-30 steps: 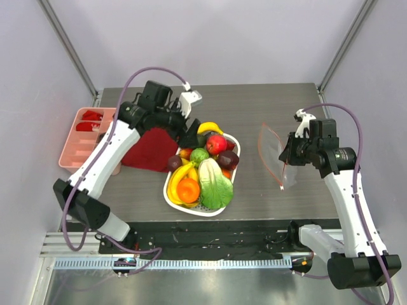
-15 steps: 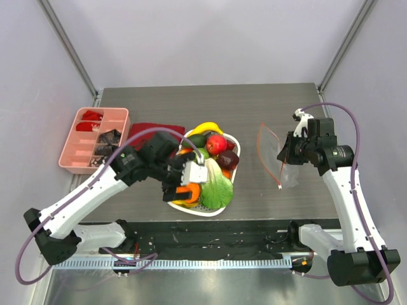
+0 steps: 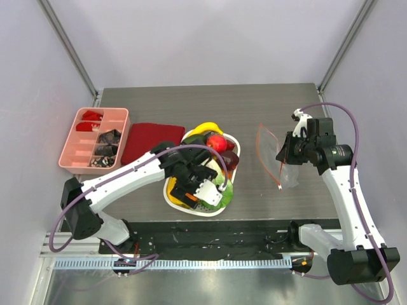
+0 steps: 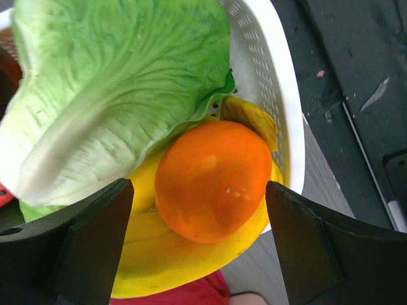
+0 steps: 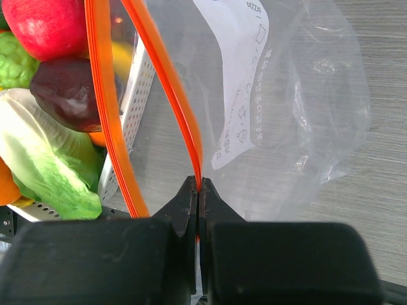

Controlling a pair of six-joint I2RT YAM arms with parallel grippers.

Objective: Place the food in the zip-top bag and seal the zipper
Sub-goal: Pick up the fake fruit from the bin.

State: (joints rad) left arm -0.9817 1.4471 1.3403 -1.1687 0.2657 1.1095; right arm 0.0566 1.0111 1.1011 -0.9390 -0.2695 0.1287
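The left arm has swung in and dropped low over the near end of the basket point(image 4: 275, 95). Its left fingers point(image 4: 95, 241) now stand spread wide either side of the orange point(image 4: 213, 178), not yet touching it, with the cabbage point(image 4: 114, 82) right alongside. The right fingers point(image 5: 172, 219) stay pressed together on the zipper point(image 5: 102, 95), holding the zip-top bag point(image 5: 305, 114) mouth agape to the right of the basket. The first pick looks imminent, and nothing is bagged yet.

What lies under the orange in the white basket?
The orange sits on yellow bananas, with the cabbage lying beside it. The basket floor beneath them is covered and cannot be seen.
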